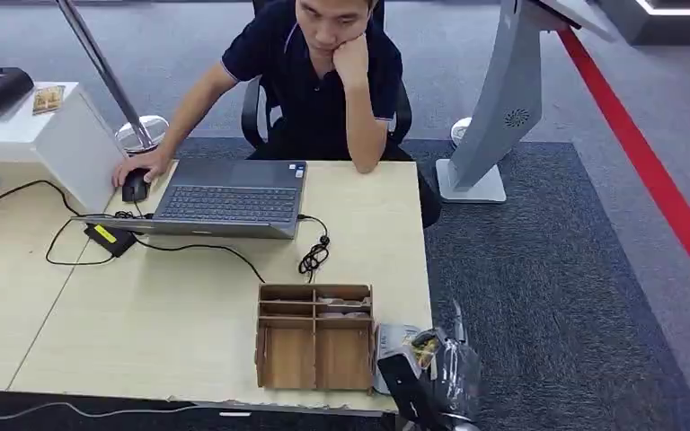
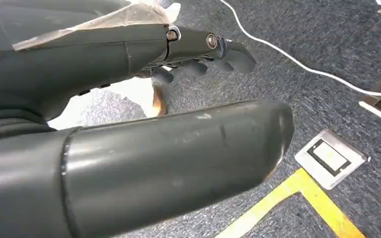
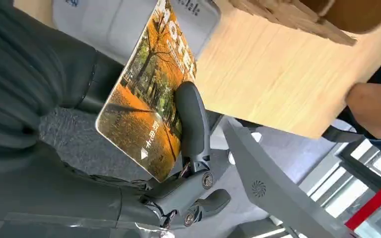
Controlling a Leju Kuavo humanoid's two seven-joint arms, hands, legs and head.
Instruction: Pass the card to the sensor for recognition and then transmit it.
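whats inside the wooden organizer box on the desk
The wooden organizer holds small pale items in its upper right slots, too small to identify. The upper left slots look empty; the large lower compartments look empty too.

Orange autumn-tree card [image 3: 149, 99], held tilted on edge, just above pale grey sensor [image 3: 124, 25] at table corner

Light wooden tabletop [image 1: 189, 305]: open grey laptop [image 1: 225, 197], black mouse [image 1: 135, 186] under a seated person's hand [image 1: 144, 166], black coiled cable [image 1: 313, 256], brown wooden compartment organiser [image 1: 314, 337].
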